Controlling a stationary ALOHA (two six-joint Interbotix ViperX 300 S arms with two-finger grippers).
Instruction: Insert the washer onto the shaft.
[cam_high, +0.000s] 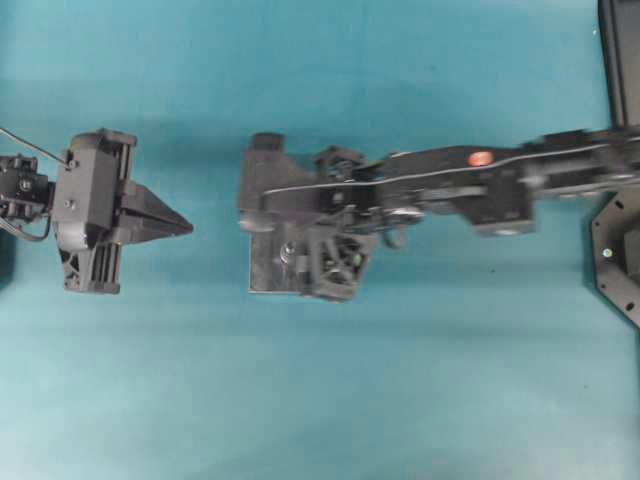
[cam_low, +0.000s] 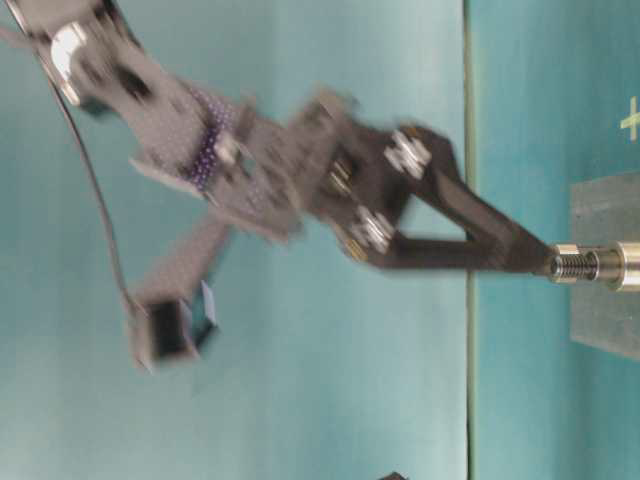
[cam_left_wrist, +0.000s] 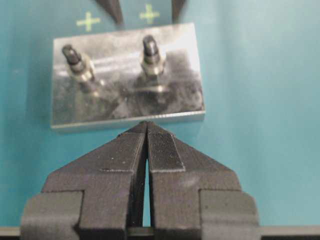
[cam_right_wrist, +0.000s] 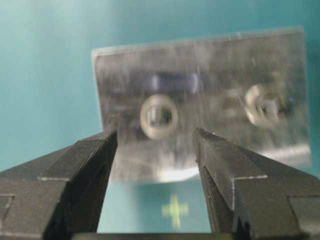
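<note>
Washer (cam_low: 565, 262), as I read it, is the pale ring seated round the top of the threaded shaft (cam_low: 585, 266), right at the tips of the right gripper (cam_right_wrist: 155, 134). In the blurred table-level view I cannot tell whether those tips touch it.

Nearest in the right wrist view are the two fingers, standing fairly wide with clear air between them and nothing held. Just beyond, straight down the line of the tool, the ring and shaft end sit centred in that gap. The shaft's long axis is upright, standing off the metal plate (cam_right_wrist: 215, 60), so any further move runs down along it. A second post (cam_right_wrist: 265, 105) stands on the same plate to the right in this view, clear of the fingers.

The right arm is plainly the nearer one, directly above the plate. Far off to the left in the overhead view, the left gripper (cam_left_wrist: 146, 125) points at the plate from well apart, its fingers pressed almost together and empty.

My judgement: the washer looks started on the threads, not yet down at the base.
</note>
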